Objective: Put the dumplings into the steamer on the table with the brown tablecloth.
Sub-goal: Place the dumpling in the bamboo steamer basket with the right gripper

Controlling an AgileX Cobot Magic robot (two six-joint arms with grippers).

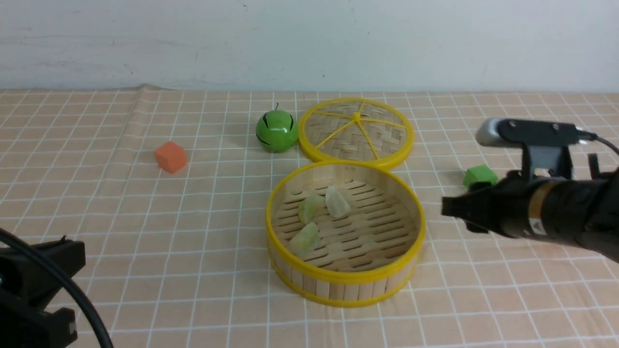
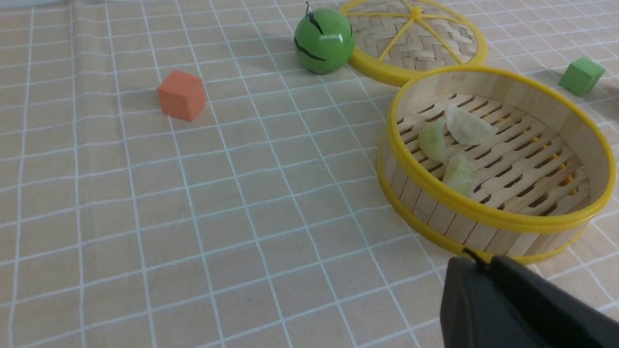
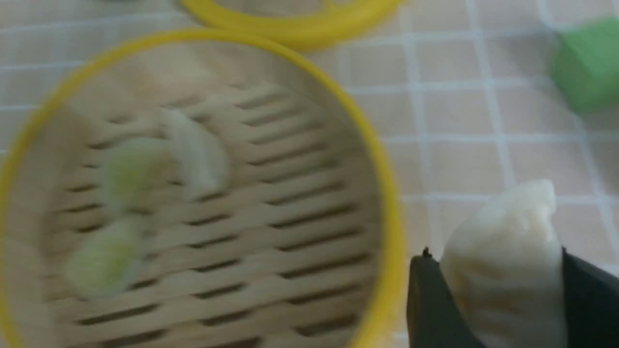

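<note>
The right fingers (image 3: 430, 299) grip a creamy white dumpling (image 3: 503, 241) just right of the steamer (image 1: 346, 278), which stands on the brown tablecloth (image 1: 145, 241). Two greenish dumplings (image 1: 310, 208) and a second white dumpling (image 1: 337, 201) lie inside the steamer, toward its left. The left fingers (image 2: 508, 299), closed and empty, rest at the near left.

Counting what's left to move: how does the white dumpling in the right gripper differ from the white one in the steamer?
The held dumpling is pinched in the right gripper; the resting dumpling lies free on the slats. The held dumpling is outside the rim of the steamer; the resting dumpling is inside, beside a green dumpling. Both are creamy white crescents.
</note>
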